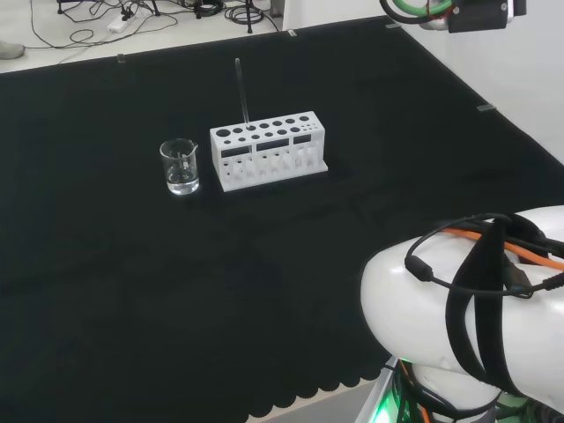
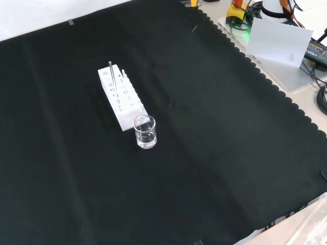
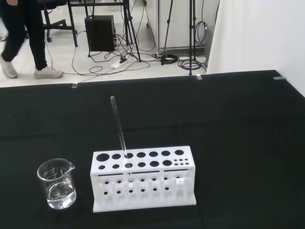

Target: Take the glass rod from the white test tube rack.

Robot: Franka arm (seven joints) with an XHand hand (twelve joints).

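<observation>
You see the glass rod (image 1: 241, 92) standing tilted in the white test tube rack (image 1: 269, 150); a beaker (image 1: 180, 166) sits at its nine o'clock in the head view. The robot hand's state you cannot tell.

This is a robotics lab: a bench under black cloth (image 1: 132, 291) carries a white test tube rack (image 3: 143, 179) and glass beaker (image 3: 57, 183), with tripods (image 3: 167, 28) and cables (image 3: 119, 64) on the floor beyond.

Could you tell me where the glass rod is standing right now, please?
The glass rod stands tilted in a hole near the left end of the white test tube rack in the head view, the end nearest the glass beaker.
</observation>
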